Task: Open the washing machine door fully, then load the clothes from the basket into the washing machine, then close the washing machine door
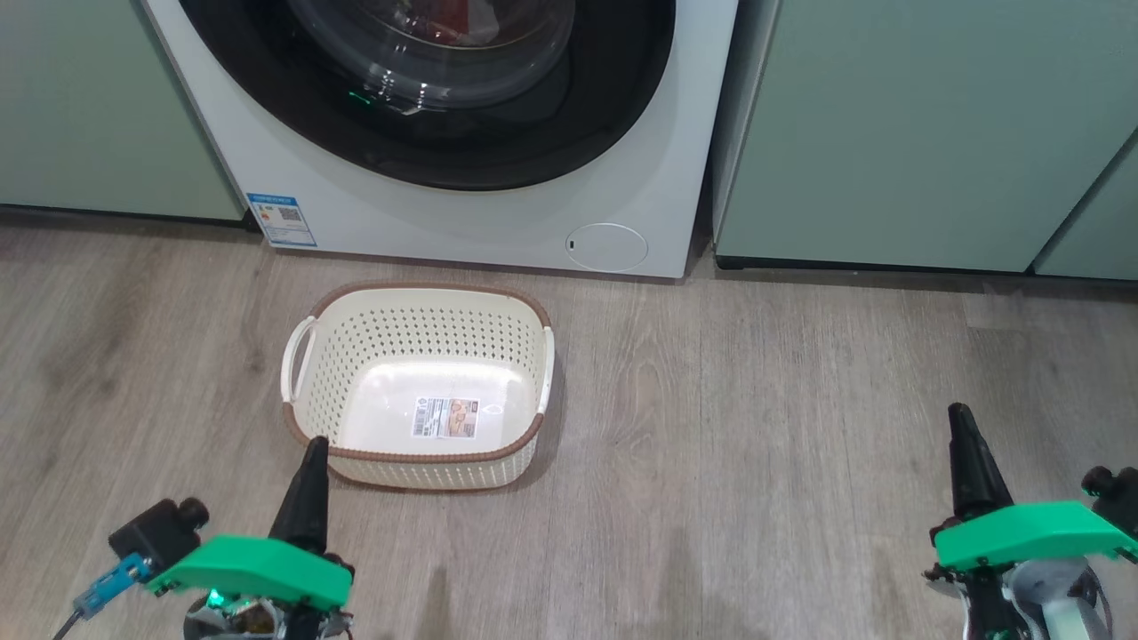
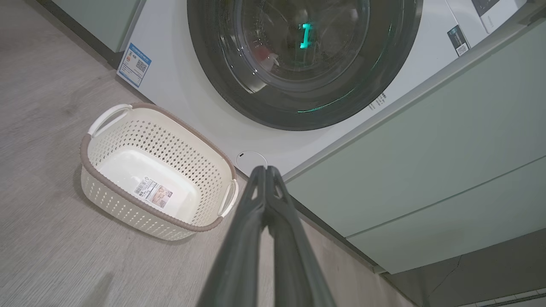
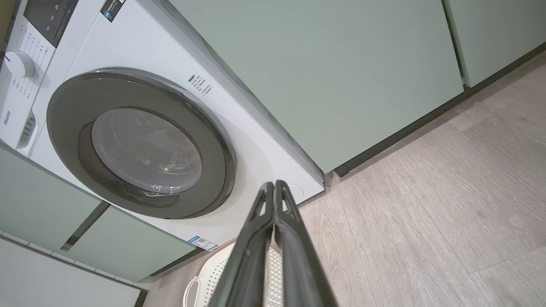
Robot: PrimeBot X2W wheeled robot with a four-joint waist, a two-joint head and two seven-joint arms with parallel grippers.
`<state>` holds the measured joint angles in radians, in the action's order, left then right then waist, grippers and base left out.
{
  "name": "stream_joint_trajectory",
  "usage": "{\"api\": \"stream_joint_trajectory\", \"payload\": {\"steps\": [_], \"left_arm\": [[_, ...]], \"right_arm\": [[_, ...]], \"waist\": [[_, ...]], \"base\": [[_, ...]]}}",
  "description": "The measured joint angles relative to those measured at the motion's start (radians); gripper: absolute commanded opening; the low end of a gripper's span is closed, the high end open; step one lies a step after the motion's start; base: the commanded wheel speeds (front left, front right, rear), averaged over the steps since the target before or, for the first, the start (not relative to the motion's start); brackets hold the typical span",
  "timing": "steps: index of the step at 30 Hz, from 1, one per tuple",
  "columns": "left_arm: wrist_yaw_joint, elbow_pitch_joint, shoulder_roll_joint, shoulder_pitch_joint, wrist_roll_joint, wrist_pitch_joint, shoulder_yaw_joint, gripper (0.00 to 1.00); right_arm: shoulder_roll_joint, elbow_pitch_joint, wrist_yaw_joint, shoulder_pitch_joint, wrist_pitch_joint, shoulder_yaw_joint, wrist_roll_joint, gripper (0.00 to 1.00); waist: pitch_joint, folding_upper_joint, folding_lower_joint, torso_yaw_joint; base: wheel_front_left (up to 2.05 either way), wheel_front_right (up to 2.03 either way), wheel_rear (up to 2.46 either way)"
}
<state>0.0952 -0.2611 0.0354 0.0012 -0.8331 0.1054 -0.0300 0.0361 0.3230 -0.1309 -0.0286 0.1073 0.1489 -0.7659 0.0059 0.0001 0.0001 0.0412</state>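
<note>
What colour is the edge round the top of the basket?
The basket has a brown rim; the head view shows it best.

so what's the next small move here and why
Probably just stop. The basket is empty, the red clothes show behind the glass of the washing machine door, which looks shut, and the left tool and right tool are shut, holding nothing.

Counted: one washing machine (image 1: 427, 222), one door (image 1: 498, 151), one round flap (image 1: 607, 246), one blue sticker (image 1: 282, 220). One basket (image 1: 418, 289) is noted, with one paper label (image 1: 444, 418). One red garment (image 1: 458, 31) is seen. Two grippers are logged: left gripper (image 1: 315, 444), right gripper (image 1: 958, 414).
</note>
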Motion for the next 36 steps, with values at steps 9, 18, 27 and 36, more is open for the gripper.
{"api": "stream_joint_trajectory", "payload": {"steps": [9, 18, 27, 36], "left_arm": [[0.007, -0.001, 0.0, -0.003, -0.083, -0.025, 0.009, 0.0], [0.007, -0.004, 0.0, -0.017, -0.176, -0.05, 0.029, 0.0], [0.008, -0.006, 0.0, -0.021, -0.268, -0.076, 0.035, 0.0], [0.016, -0.007, 0.0, -0.021, -0.361, -0.104, 0.054, 0.0]], "right_arm": [[0.0, -0.005, 0.0, -0.001, -0.021, -0.001, -0.088, 0.0], [0.0, -0.009, 0.0, -0.002, -0.051, -0.002, -0.191, 0.0], [0.0, -0.014, 0.0, -0.003, -0.074, -0.003, -0.291, 0.0], [0.0, -0.017, 0.0, -0.004, -0.1, -0.005, -0.391, 0.0]], "waist": [[0.0, 0.0, 0.0, -0.004], [-0.001, 0.0, 0.0, -0.01], [-0.001, 0.0, 0.0, -0.015], [-0.001, 0.0, 0.0, -0.02]], "base": [[0.0, 0.0, 0.0], [0.0, 0.0, 0.0], [0.0, 0.0, 0.0], [0.0, 0.0, 0.0]]}}
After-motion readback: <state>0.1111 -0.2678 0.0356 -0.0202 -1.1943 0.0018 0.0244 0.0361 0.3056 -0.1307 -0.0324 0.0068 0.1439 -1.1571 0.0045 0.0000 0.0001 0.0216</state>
